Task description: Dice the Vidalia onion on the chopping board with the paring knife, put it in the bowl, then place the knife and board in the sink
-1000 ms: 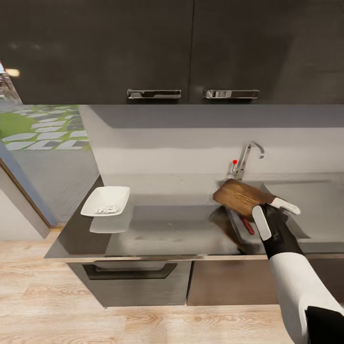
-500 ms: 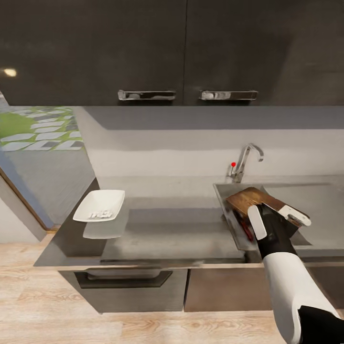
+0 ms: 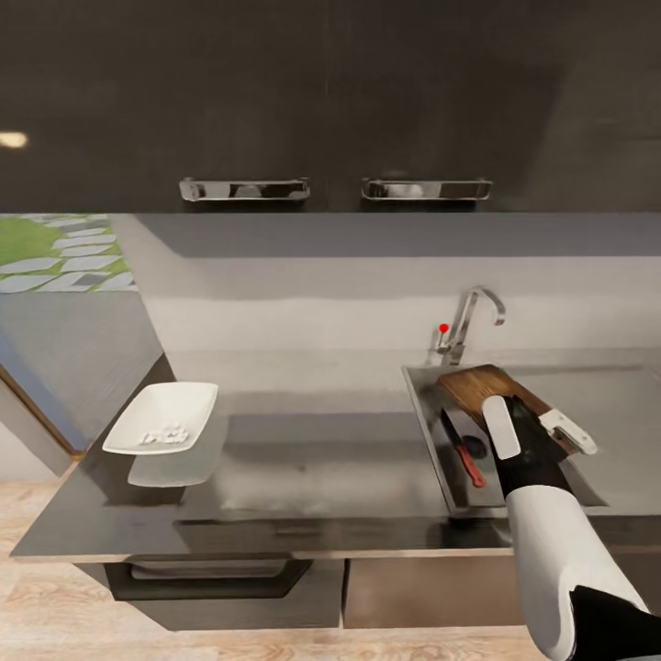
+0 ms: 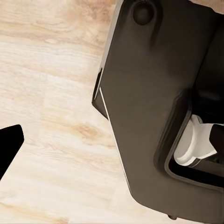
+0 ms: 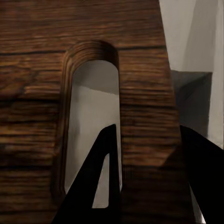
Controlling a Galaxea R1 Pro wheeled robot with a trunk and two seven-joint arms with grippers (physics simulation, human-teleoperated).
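At the lower left of the head view, the white squarish bowl (image 3: 162,419) is sitting on the glossy grey table (image 3: 312,468), holding small pale diced onion pieces (image 3: 163,433). Above, across the top of the frame, dark wall cabinets (image 3: 330,92) are hanging with two chrome handles (image 3: 243,189).

Moving right past the middle, the sink (image 3: 431,431) is lying set into the table, with the chrome curved tap (image 3: 473,317) and its red knob (image 3: 443,328) standing behind it. Inside the basin, the paring knife (image 3: 462,450) is lying with its dark blade pointing away and its red handle toward the lower edge. Just right of it, the chopping board (image 3: 477,390) is tilting over the basin, its far end near the tap.

Further right, the right tool (image 3: 537,427) is pinching the chopping board at its near edge; the right wrist view is showing its dark fingers (image 5: 100,186) on either side of the board's edge beside the oblong handle slot (image 5: 91,126).

The left wrist view is looking down on the wooden floor (image 4: 51,93) and the robot's dark base (image 4: 154,107); whether the left tool (image 4: 9,142) is spread or pressed together, I cannot tell.
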